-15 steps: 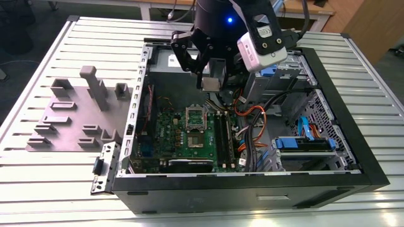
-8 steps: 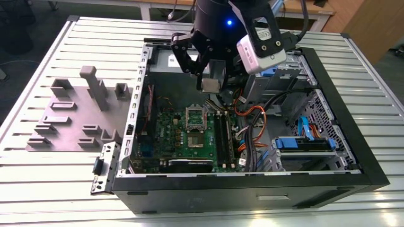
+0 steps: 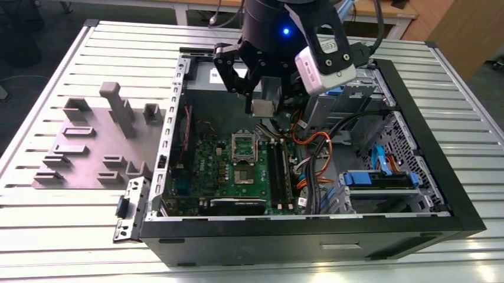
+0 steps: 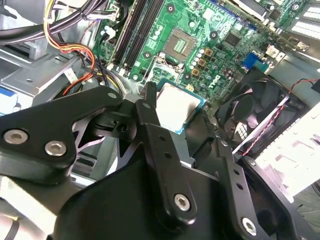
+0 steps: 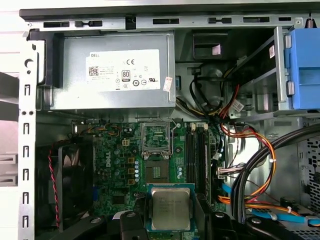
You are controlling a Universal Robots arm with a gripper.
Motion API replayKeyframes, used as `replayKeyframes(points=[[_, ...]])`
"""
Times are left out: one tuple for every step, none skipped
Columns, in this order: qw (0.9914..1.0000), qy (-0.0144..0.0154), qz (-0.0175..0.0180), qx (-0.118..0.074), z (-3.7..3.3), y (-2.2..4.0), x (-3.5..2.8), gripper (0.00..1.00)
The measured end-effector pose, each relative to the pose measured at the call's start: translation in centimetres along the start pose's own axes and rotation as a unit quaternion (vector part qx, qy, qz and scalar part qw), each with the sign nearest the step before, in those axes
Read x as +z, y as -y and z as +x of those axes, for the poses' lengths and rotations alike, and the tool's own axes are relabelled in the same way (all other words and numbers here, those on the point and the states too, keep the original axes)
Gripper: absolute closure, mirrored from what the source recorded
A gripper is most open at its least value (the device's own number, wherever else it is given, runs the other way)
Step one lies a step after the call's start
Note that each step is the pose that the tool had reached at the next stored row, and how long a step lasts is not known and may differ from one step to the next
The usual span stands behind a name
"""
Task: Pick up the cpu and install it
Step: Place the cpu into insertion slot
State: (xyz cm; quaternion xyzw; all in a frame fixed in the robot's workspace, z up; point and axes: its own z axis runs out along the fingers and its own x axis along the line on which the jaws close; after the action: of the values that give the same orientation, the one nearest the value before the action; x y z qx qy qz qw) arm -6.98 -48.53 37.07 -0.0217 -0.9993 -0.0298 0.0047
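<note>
— Grip?
— The gripper (image 4: 176,116) is clamped on the cpu (image 4: 179,105) by its edges, chip held flat over the board (image 5: 115,165).
— And the socket (image 3: 245,175)?
— Open; in the exterior view the cpu hangs at its twelve o'clock. A level, unforced descent with corners matched would suit.

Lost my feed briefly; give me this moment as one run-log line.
gripper: shut on cpu | cpu: held above motherboard, not seated | socket: empty

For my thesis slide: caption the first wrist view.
Claw gripping the cpu above the motherboard, its socket open, inside the computer case.
</note>
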Motion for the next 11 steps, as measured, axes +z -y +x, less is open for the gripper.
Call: replayKeyframes(points=[[1.00000, 0.0000, 0.0000, 0.000, 0.00, 0.01, 0.04, 0.53], [1.00000, 0.0000, 0.0000, 0.000, 0.00, 0.01, 0.09, 0.53], [1.00000, 0.0000, 0.0000, 0.000, 0.00, 0.02, 0.14, 0.53], [1.00000, 0.0000, 0.0000, 0.000, 0.00, 0.02, 0.18, 0.53], [1.00000, 0.0000, 0.0001, 0.000, 0.00, 0.02, 0.22, 0.53], [1.00000, 0.0000, 0.0001, 0.000, 0.00, 0.02, 0.24, 0.53], [1.00000, -0.0001, 0.0001, 0.000, 0.00, 0.02, 0.24, 0.53], [1.00000, 0.0000, 0.0001, 0.000, 0.00, 0.03, 0.39, 0.53], [1.00000, 0.0000, 0.0000, 0.000, 0.00, 0.03, 0.44, 0.53], [1.00000, 0.0000, 0.0000, 0.000, 0.00, 0.03, 0.44, 0.53], [1.00000, 0.0000, 0.0000, 0.000, 0.00, 0.04, 0.45, 0.53]])
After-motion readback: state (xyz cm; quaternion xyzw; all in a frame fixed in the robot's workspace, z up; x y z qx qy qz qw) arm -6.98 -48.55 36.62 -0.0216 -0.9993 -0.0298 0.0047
